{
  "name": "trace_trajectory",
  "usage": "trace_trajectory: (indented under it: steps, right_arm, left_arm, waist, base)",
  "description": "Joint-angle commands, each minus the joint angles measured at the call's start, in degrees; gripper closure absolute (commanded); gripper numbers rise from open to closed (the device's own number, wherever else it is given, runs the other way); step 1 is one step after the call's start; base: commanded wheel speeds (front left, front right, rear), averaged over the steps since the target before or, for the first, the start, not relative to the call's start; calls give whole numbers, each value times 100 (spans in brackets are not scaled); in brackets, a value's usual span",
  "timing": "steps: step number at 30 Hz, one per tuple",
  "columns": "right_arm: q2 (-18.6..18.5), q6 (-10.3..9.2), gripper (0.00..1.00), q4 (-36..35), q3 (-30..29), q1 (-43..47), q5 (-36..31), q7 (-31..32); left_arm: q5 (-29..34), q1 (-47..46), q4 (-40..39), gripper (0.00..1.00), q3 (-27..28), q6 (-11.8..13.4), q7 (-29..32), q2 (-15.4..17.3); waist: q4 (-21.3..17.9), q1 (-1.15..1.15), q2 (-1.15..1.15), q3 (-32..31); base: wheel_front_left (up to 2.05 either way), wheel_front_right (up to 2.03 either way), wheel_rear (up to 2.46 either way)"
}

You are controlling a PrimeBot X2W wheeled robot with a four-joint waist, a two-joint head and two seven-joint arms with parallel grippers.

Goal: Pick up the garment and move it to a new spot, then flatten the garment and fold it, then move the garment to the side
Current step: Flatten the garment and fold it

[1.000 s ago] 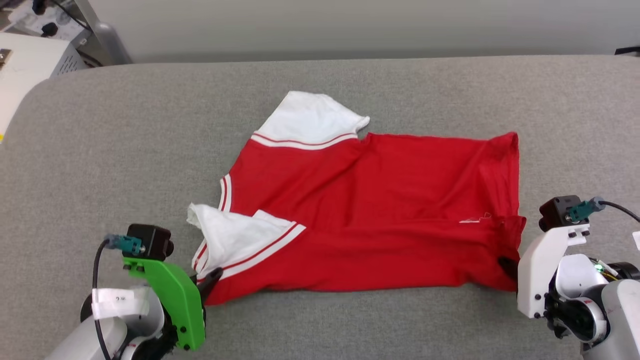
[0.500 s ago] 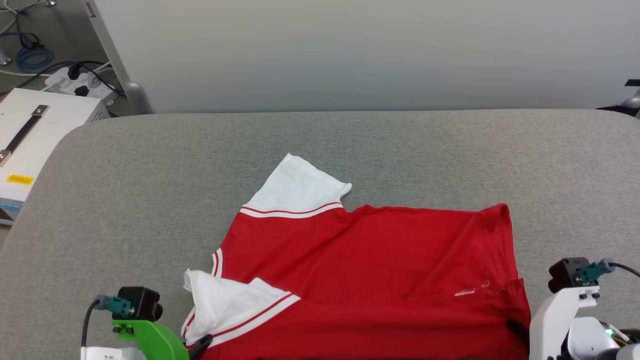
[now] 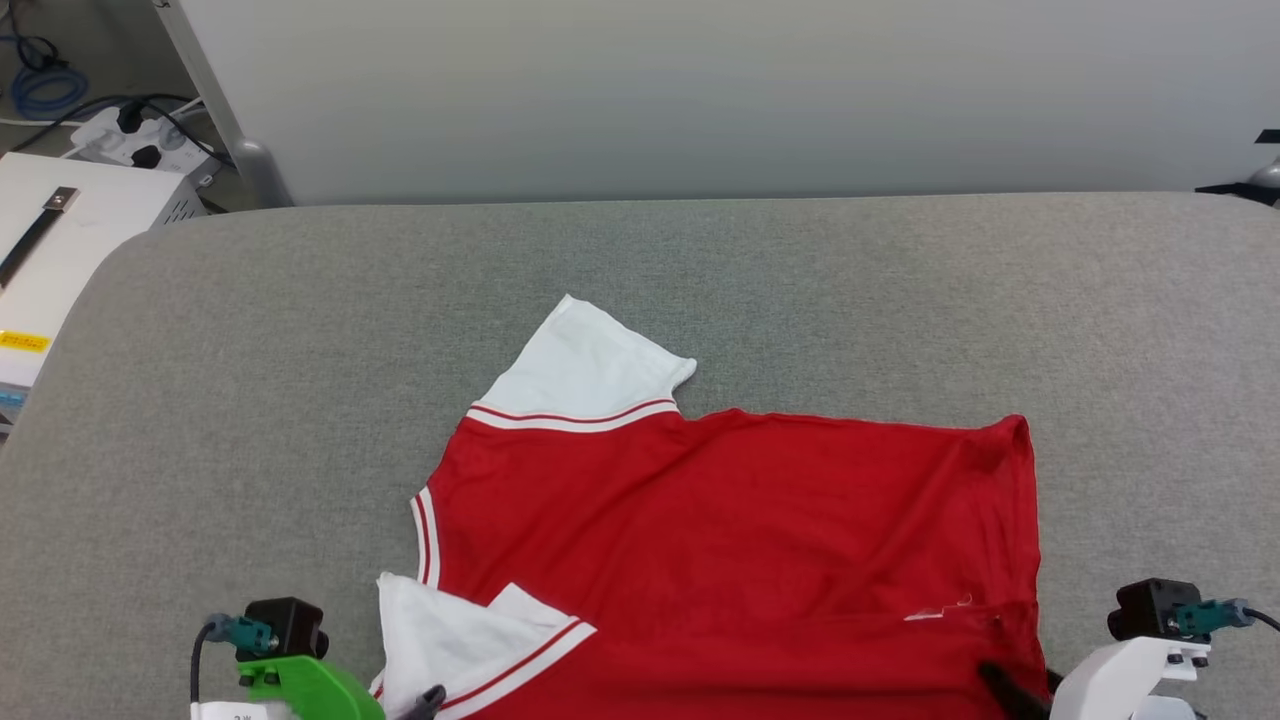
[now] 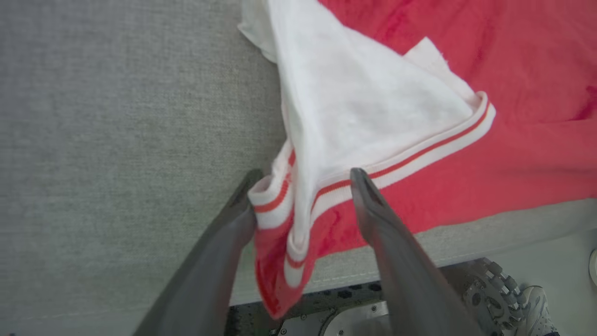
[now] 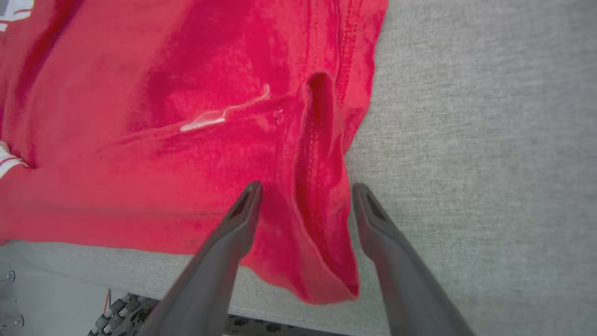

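Shirt (image 3: 740,540) lies on bench (image 3: 300,350) toward 6 o'clock, two corners near edge. Left tool (image 4: 305,173) spread astride sleeve (image 4: 373,102) at 7 o'clock. Right tool (image 5: 305,186) spread astride hem (image 5: 322,154) at 5 o'clock. Risk: tools snag cloth when pulling away, drag shirt off bench.

We are seeing the left claw (image 4: 305,173) on a green bracket (image 3: 310,690), the right claw (image 5: 306,185) on a white bracket (image 3: 1100,692), each carrying a black camera (image 3: 285,625) with a teal plug (image 3: 243,632).
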Motion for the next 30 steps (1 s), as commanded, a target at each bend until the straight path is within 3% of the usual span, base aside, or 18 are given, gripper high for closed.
trace_trajectory:
  steps: [1, 3, 4, 8, 17, 23, 30]
  right_arm:
    - [-19, -2, 0, -44, 14, 3, -41, -280]
    - [-29, -2, 0, -120, 52, -13, -111, -734]
    - [20, -2, 0, -198, -10, -54, -242, -1473]
    - [37, -2, 0, -352, 6, -177, -596, -2387]
    - [196, -2, 0, -742, 62, -651, -1159, -3539]
    - [199, -2, 0, -1015, 161, -1030, -1334, -3669]
    - [264, -2, 0, -1161, 185, -1305, -1431, -3606]
  left_arm:
    - [108, -160, 35, 0, 57, -43, -142, -20]
    - [222, -231, 52, 0, 75, -103, -314, -14]
    - [527, -387, 67, 0, 156, -110, -769, 0]
    - [905, -608, 184, 0, 285, -31, -1450, -96]
    - [1389, -1308, 480, 0, 545, 102, -2478, -372]
    - [1543, -2148, 691, 0, 477, -105, -2406, -489]
    - [1361, -3383, 1150, 0, 324, -745, -1609, -559]
  waist:
    - [-1, 0, 0, -9]
    - [10, 0, 0, -27]
    - [24, 0, 0, -45]
    - [28, 0, 0, -21]
    - [-119, 0, 0, 492]
    - [-284, 0, 0, 1137]
    - [-544, 0, 0, 1680]
  base:
    - [0, 0, 0]
    - [0, 0, 0]
    - [0, 0, 0]
    - [0, 0, 0]
    - [0, 0, 0]
    - [0, 0, 0]
    - [0, 0, 0]
